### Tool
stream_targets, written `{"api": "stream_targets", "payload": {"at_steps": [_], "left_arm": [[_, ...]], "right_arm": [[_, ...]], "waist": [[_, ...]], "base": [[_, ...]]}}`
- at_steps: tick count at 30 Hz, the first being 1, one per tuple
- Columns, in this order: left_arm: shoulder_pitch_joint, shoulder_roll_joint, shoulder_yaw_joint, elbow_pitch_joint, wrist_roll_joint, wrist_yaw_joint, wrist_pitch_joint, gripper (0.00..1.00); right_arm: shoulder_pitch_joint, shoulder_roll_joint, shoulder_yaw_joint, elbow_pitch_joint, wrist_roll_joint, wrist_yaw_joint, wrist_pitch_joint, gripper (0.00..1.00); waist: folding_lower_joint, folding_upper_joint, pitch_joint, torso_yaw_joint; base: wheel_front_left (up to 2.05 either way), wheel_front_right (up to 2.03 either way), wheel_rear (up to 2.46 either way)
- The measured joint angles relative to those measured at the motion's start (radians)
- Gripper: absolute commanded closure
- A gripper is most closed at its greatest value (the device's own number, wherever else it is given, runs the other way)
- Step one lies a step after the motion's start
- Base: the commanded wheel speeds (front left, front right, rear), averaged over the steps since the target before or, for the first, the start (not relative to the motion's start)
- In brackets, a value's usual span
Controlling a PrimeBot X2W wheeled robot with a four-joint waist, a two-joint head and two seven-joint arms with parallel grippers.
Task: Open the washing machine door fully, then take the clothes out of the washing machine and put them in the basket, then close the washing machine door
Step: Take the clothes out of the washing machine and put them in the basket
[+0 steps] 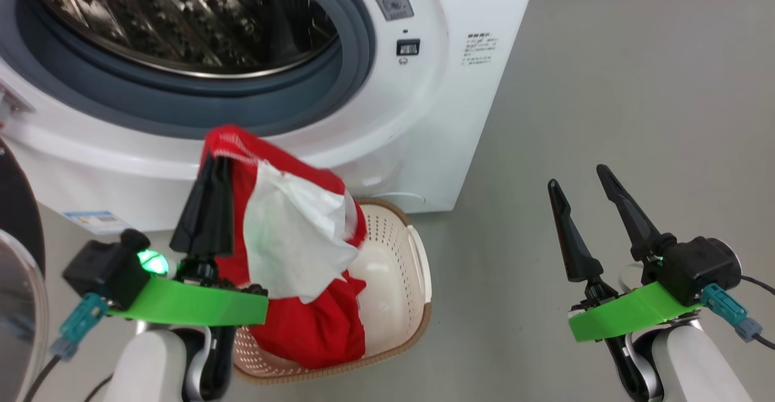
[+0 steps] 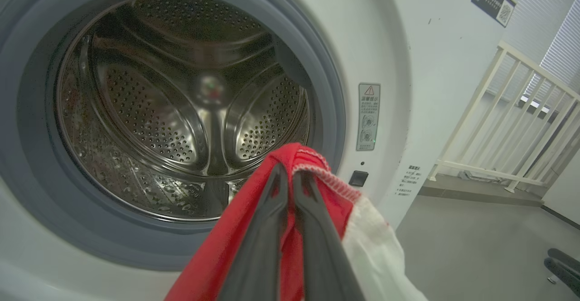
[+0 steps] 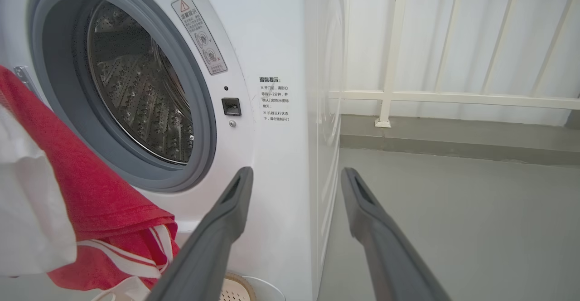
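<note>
At the left gripper (image 1: 213,166): fingers pressed together, clamped on a hemmed red edge of the clothes (image 1: 321,323). The garment is held by its top, so the red body and the white cloth part hang straight down. Its lower end is seen draped into the basket (image 1: 393,269) just beneath. The high grip is judged to let the bundle clear the brown rim and be dropped in by a simple release.

The basket is set on the floor (image 1: 605,57) just before the washing machine (image 1: 436,105), toward the right end of its front. A short carry from drum to basket is the likely reason.

The drum (image 2: 181,110) is seen bare of fabric in the left wrist view, though its lowest front part is hidden by the held cloth. The washing machine door (image 1: 15,208) is swung out at the far left of the head view and only partly seen, so the opening is left free.

Right gripper (image 1: 577,177): fingers apart, nothing held, kept well off to the right over bare floor, clear of the transfer.

Step judged: unloading nearly done, release over the basket due, door closing not yet done.

The floor is smooth and grey. A white railing (image 3: 394,42) is noted beyond the machine's side.
</note>
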Motion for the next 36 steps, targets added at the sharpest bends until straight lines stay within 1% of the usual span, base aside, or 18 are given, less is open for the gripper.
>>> {"api": "stream_targets", "payload": {"at_steps": [5, 11, 13, 14, 18, 21, 27, 28, 29, 36], "left_arm": [[-0.018, 0.000, -0.012, 0.148, -0.033, 0.000, -0.004, 1.00], [-0.091, -0.001, -0.013, 0.297, -0.044, -0.001, -0.005, 1.00], [-0.109, -0.001, -0.021, 0.373, -0.059, 0.001, -0.005, 1.00], [-0.116, -0.001, -0.030, 0.417, -0.061, 0.008, -0.005, 1.00], [-0.158, -0.005, -0.059, 0.589, -0.092, 0.016, 0.030, 1.00], [-0.211, -0.007, -0.068, 0.701, -0.116, 0.027, 0.055, 1.00], [-0.300, -0.009, -0.086, 0.905, -0.156, 0.035, 0.095, 1.00], [-0.313, -0.010, -0.087, 0.934, -0.159, 0.035, 0.094, 1.00], [-0.313, -0.010, -0.087, 0.934, -0.159, 0.035, 0.094, 1.00], [-0.398, -0.015, -0.085, 1.116, -0.177, 0.035, 0.101, 1.00]], "right_arm": [[-0.004, -0.001, 0.003, -0.005, 0.000, 0.000, 0.000, 0.00], [-0.044, -0.002, 0.005, -0.011, 0.000, 0.000, 0.000, 0.00], [-0.051, -0.002, 0.006, -0.012, 0.000, 0.000, 0.000, 0.00], [-0.051, -0.002, 0.006, -0.012, 0.000, 0.000, 0.000, 0.00], [-0.053, -0.001, 0.007, -0.012, 0.000, 0.000, 0.000, 0.00], [-0.068, -0.001, 0.010, -0.013, 0.000, 0.000, 0.000, 0.00], [-0.089, 0.000, 0.021, -0.014, 0.008, 0.000, 0.000, 0.00], [-0.092, 0.000, 0.025, -0.014, 0.009, 0.000, 0.000, 0.00], [-0.092, 0.000, 0.025, -0.014, 0.009, 0.000, 0.000, 0.00], [-0.113, 0.002, 0.033, -0.030, 0.011, 0.000, 0.000, 0.00]], "waist": [[0.0000, -0.0001, 0.042, -0.001], [0.0000, 0.0000, 0.096, -0.008], [0.0000, 0.0000, 0.112, -0.012], [0.0001, 0.0000, 0.119, -0.015], [0.0000, 0.0000, 0.145, -0.026], [0.0000, 0.0000, 0.163, -0.035], [0.0000, -0.0001, 0.200, -0.051], [0.0000, 0.0000, 0.207, -0.054], [0.0000, 0.0000, 0.207, -0.054], [0.0000, 0.0000, 0.259, -0.078]], "base": [[0.00, 0.00, 0.00], [0.00, 0.00, 0.00], [0.00, 0.00, 0.00], [0.00, 0.00, 0.00], [0.00, 0.00, 0.00], [0.00, 0.00, 0.00], [0.00, 0.00, 0.00], [0.00, 0.00, 0.00], [0.00, 0.00, 0.00], [0.00, 0.00, 0.00]]}}
